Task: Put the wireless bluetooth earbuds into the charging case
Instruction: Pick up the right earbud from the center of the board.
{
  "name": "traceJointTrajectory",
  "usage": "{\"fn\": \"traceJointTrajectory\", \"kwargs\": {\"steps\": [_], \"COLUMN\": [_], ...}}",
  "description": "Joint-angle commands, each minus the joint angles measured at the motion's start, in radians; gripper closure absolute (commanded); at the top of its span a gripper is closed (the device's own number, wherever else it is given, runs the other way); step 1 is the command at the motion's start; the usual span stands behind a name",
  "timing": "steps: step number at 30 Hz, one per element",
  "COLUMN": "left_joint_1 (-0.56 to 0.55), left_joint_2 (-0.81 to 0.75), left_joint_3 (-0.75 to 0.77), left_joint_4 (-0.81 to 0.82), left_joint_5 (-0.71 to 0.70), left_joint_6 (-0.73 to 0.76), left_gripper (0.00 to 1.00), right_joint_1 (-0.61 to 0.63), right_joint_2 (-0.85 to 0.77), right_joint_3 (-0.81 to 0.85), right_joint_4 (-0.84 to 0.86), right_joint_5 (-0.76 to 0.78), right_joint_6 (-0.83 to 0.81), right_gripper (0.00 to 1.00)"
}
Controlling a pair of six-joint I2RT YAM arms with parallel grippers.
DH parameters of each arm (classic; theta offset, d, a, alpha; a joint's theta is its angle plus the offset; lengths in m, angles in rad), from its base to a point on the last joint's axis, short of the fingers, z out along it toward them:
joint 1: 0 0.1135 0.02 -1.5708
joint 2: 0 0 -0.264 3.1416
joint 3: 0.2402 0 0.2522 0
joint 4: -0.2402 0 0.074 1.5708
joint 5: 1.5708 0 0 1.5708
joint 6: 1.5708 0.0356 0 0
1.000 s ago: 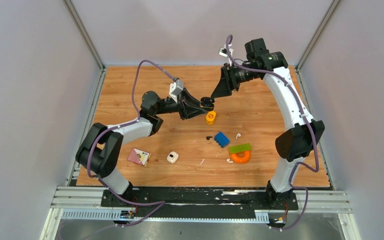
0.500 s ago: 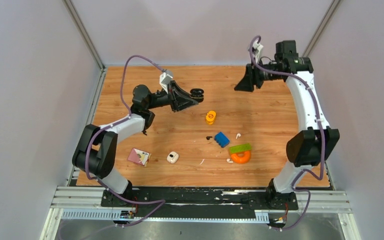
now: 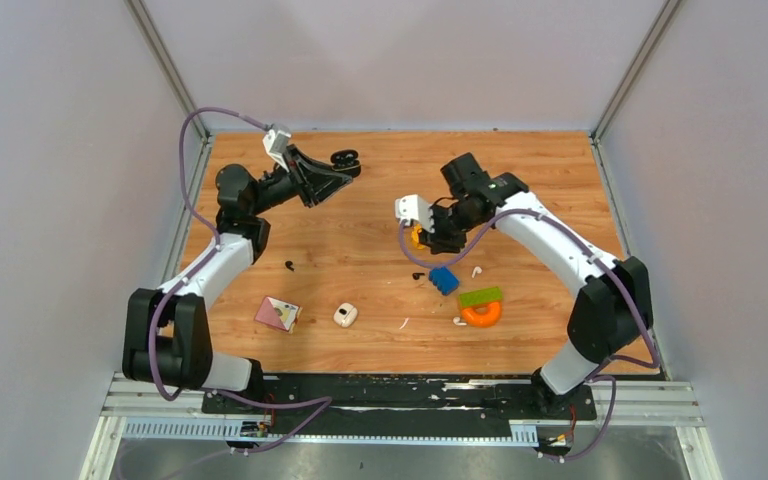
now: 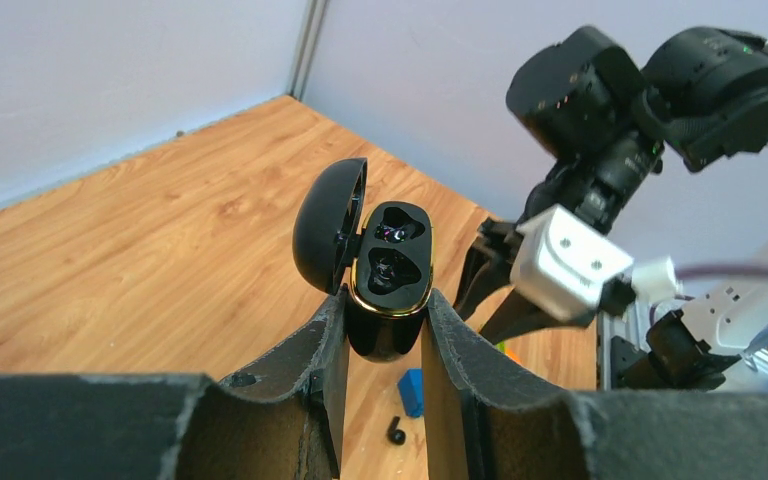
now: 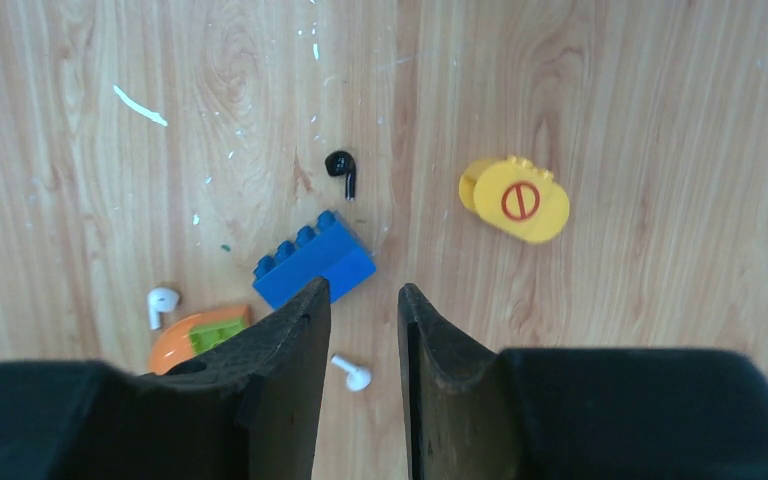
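While you look down from the top camera, your left gripper [image 3: 337,170] holds the black charging case [image 3: 344,157] up over the far left part of the table [image 3: 520,170], away from the clutter so that its mouth can be reached. One black earbud [image 3: 418,275] lies just beside the blue brick [image 3: 444,278], a second black earbud [image 3: 289,266] lies well apart to the left, and your right gripper [image 3: 429,239] hangs over the middle. In the left wrist view the fingers [image 4: 305,370] clamp the case's base, its lid swung open and both sockets looking empty. In the right wrist view the fingers [image 5: 280,370] stand parted around nothing, pointing down beside the brick. The earbud beyond it is, I judge, your likeliest next pick.
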Motion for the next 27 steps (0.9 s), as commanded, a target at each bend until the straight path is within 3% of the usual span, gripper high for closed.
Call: {"fn": "traceJointTrajectory", "kwargs": {"steps": [1, 8, 16, 27], "left_joint_1": [0.019, 0.028, 0.037, 0.039], "left_joint_2": [-0.069, -0.123, -0.157, -0.148], "left_joint_3": [-0.036, -0.111, -0.141, -0.140], "left_joint_4": [-0.036, -0.052, -0.057, -0.066], "left_joint_5": [-0.045, -0.089, -0.099, -0.104], "left_joint_6": [0.027, 0.022, 0.029, 0.034], "left_gripper": [1.00, 1.00, 1.00, 1.00], "right_joint_1": [0.064, 0.150, 0.194, 0.197], "right_joint_2": [0.054, 0.094, 0.282, 0.328], "right_joint_3": [-0.015, -0.152, -0.003, 0.022], "right_joint_4": [0.116, 0.362, 0.216, 0.120], "right_joint_5": [0.112, 0.110, 0.166, 0.143], "right_joint_6": [-0.128, -0.269, -0.216, -0.189], "right_gripper": [0.68, 0.68, 0.72, 0.66]}}
